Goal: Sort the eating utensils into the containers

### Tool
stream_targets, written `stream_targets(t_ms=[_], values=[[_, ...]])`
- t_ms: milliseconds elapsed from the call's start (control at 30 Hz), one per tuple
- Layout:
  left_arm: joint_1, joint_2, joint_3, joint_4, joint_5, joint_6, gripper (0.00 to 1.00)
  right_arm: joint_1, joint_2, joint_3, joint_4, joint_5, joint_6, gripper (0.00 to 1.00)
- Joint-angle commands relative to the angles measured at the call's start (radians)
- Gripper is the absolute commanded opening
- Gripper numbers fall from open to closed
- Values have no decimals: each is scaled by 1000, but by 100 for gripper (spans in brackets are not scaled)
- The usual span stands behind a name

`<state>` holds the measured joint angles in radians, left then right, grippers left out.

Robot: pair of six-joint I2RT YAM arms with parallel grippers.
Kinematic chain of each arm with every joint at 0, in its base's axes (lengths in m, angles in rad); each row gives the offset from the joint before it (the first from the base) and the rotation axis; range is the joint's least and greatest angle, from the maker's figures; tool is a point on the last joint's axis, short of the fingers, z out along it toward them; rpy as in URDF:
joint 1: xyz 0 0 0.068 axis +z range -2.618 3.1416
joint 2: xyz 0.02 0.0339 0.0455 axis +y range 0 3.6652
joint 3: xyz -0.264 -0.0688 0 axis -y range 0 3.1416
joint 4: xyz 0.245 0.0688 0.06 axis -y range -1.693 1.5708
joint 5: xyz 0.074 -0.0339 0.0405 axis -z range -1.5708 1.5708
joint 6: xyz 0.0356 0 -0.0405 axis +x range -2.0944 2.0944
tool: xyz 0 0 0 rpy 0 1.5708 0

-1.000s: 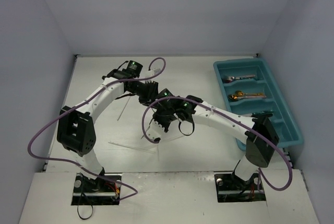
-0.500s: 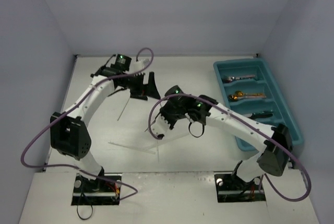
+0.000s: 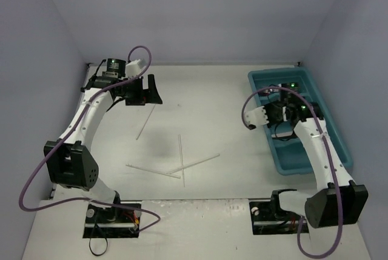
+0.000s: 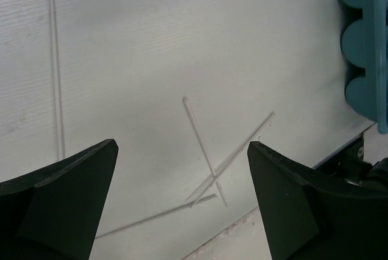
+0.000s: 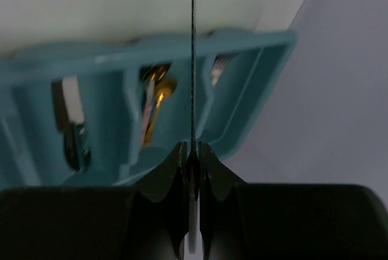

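Note:
Several thin white sticks point(image 3: 180, 158) lie crossed on the white table; in the left wrist view one stick point(image 4: 203, 145) lies below and between my fingers. My left gripper point(image 3: 150, 90) point(image 4: 182, 146) hangs open and empty at the back left. My right gripper point(image 3: 257, 117) point(image 5: 193, 148) is shut on a thin dark utensil point(image 5: 193, 60), seen edge-on, and hovers at the left edge of the teal tray point(image 3: 279, 73) point(image 5: 254, 90). Its compartments hold a gold spoon point(image 5: 159, 93), a dark knife point(image 5: 76, 142) and a fork point(image 5: 218, 66).
Blue-grey walls enclose the table on three sides. The tray point(image 4: 364, 42) stands against the right wall. One stick point(image 3: 145, 122) lies apart to the left of the crossed ones, nearer my left gripper. Both arm bases sit at the near edge.
My left gripper has opened and drawn back to the far left. My right arm has swung right from the table's middle to the tray, carrying the thin dark utensil.

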<state>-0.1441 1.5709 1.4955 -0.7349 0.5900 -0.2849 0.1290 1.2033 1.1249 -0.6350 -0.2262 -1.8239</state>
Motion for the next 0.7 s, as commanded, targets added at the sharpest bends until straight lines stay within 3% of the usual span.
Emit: stream_targets(t_ms=[0, 167, 333, 667], values=[[-38, -55, -21, 16, 32, 137, 88, -236, 83, 78, -202, -41, -329, 0], [-118, -78, -32, 17, -157, 174, 88, -408, 162, 121, -245, -30, -473, 0], [-126, -80, -47, 17, -184, 174, 88, -517, 207, 69, -255, -19, -596, 0], [-124, -70, -51, 18, -188, 166, 88, -539, 305, 53, -241, -5, -709, 0]])
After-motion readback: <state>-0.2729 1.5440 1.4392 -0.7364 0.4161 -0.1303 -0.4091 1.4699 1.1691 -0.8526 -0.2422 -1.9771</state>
